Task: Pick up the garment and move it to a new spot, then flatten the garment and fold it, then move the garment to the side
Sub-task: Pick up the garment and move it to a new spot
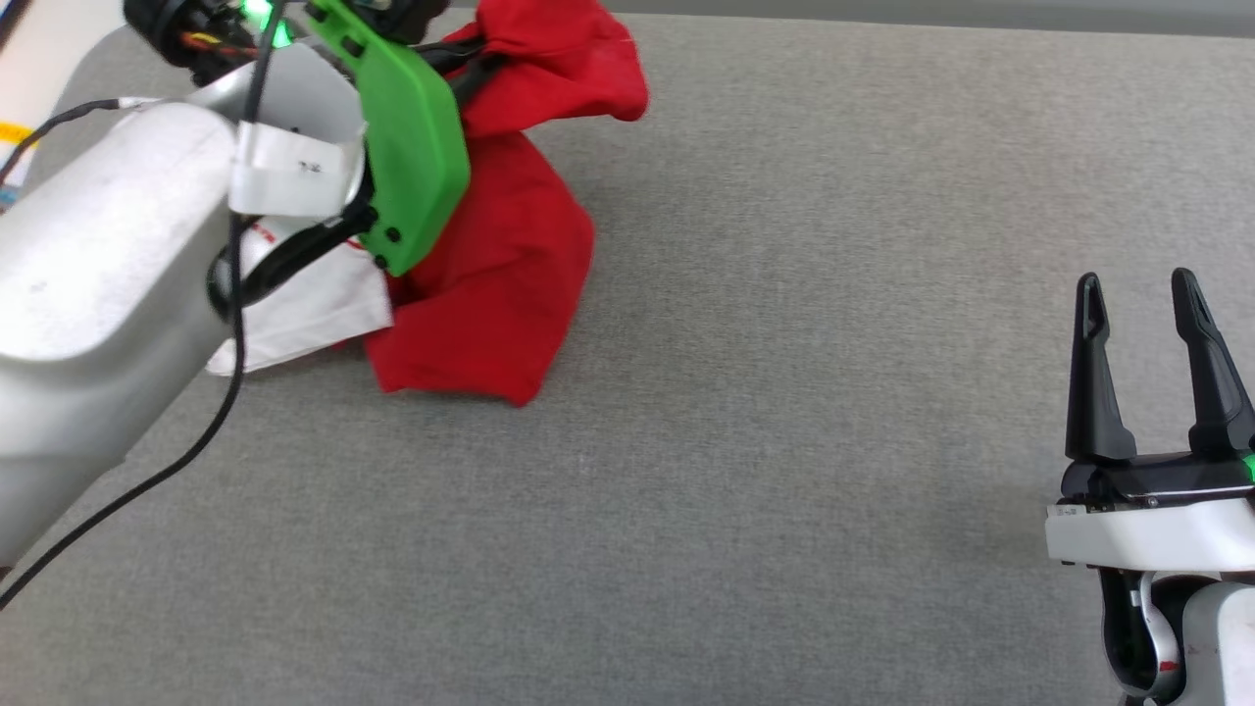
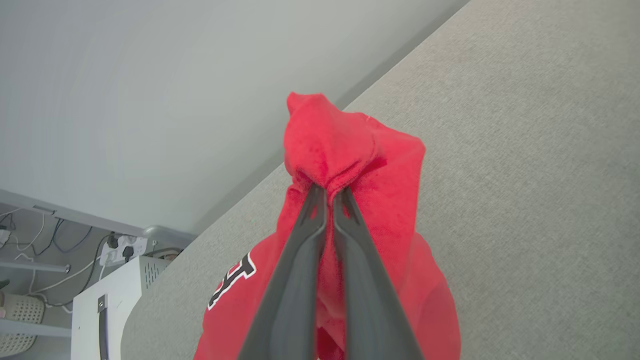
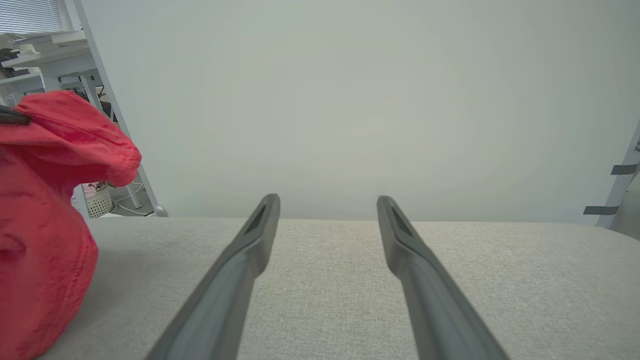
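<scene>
A flat table top covered in grey woven cloth [image 1: 784, 441] runs across the head view, backed by a plain pale grey wall [image 3: 350, 100] that meets its far edge. In the left wrist view the table's rounded corner gives way to a white metal cabinet [image 2: 107, 305], a white socket strip with trailing cables [image 2: 122, 247] and a pale perforated basket [image 2: 20, 320]. The right wrist view has white shelving [image 3: 60, 65] past the left end of the table.

The red soft-fabric jersey with a white sleeve [image 1: 510, 265] sits at the far left of the table, close to the far edge. Its lower folds rest on the cloth and its top is bunched upward. A black white-outlined number [image 2: 232, 280] shows on one fold. The left gripper [image 2: 330, 195] has its two dark fingers pressed together on that raised bunch of red fabric, with its green housing [image 1: 412, 147] and pale forearm over the garment's left side.

The right gripper [image 1: 1135, 279] is at the near right, fingers spread apart and holding nothing, well apart from the jersey. Between the two the cloth lies bare, from the near edge through to the far edge.
</scene>
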